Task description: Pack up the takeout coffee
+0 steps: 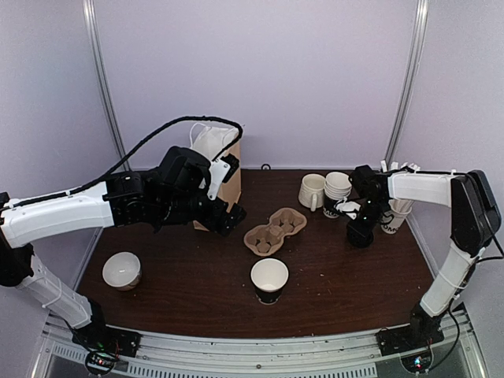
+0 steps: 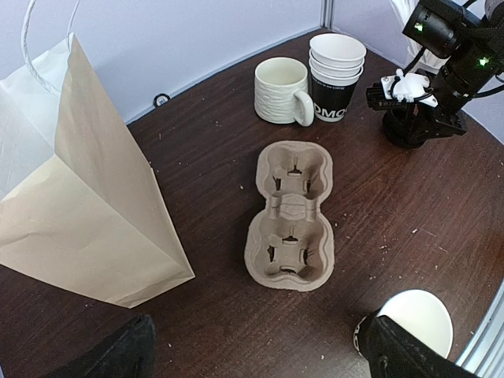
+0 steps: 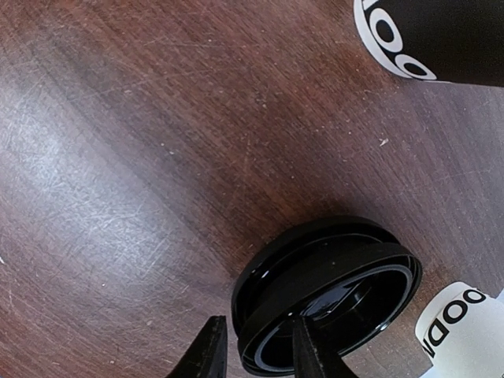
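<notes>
The takeout coffee cup (image 1: 269, 280), white with a black lower band, stands open-topped with no lid at the front middle of the table; in the left wrist view its rim (image 2: 420, 315) shows beside one finger. My left gripper (image 1: 228, 214) hangs wide open and empty above the table near the brown paper bag (image 1: 223, 161). My right gripper (image 1: 360, 230) is lowered onto a small stack of black lids (image 3: 331, 287). Its jaws (image 3: 256, 348) stand partly open astride the tilted top lid's rim, one finger inside and one outside with a gap.
A pulp two-cup carrier (image 1: 276, 230) lies at the table's middle. A white mug (image 1: 312, 190) and a stack of paper cups (image 1: 337, 192) stand behind it, a cup of white sticks (image 1: 396, 214) at the right. A white bowl-like cup (image 1: 122, 270) sits front left.
</notes>
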You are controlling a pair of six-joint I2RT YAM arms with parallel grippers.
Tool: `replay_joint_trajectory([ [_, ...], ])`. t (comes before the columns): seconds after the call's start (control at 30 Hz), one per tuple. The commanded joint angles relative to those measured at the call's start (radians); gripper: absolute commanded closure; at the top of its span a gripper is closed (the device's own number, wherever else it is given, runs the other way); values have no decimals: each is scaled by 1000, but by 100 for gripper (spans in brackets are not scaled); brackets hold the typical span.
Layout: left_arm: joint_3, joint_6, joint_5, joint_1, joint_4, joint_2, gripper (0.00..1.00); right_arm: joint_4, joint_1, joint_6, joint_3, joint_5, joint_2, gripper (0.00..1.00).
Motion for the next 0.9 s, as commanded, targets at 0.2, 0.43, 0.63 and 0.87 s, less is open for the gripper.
replay_joint_trajectory([
  [0.2,-21,-25,22,1,47,-19,3,24,-15,32,17,47,32,69],
  [0.43,-37,-31,16,1,48,-28,3,2,-15,43,24,23,-5,80],
  [0.63,-32,-25,15,0,55,-19,3,-58,-15,58,32,-7,-65,84],
  [0.87,-49,18,51,1,115,-19,3,-184,-13,83,91,-116,-216,88],
])
